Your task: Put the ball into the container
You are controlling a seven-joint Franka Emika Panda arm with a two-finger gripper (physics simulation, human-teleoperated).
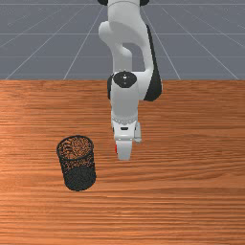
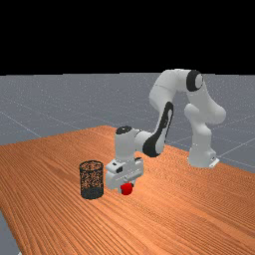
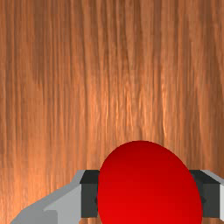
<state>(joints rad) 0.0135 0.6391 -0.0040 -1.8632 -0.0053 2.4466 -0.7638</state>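
And here the hand [image 2: 126, 186] is grasping the red ball [image 3: 148, 188], the two dark-padded fingers [image 3: 89, 194] pressing it from opposite sides in the wrist view. The arm [image 1: 125, 24] is reaching out over the worktop [image 1: 191, 201] from just inside its arm-side edge, and the hand is pointing downward. In the front view a sliver of red is peeking out on the front view's left of the hand, so the ball is sitting outside the container [image 1: 80, 179], just beside it. That dark mesh container is standing upright, its round mouth facing up, and it is keeping a little farther from the arm-side edge than the ball is. Over in the far view, the container is standing between the hand and the worktop's edge at the far view's left, with the ball showing bright red low at the fingers.
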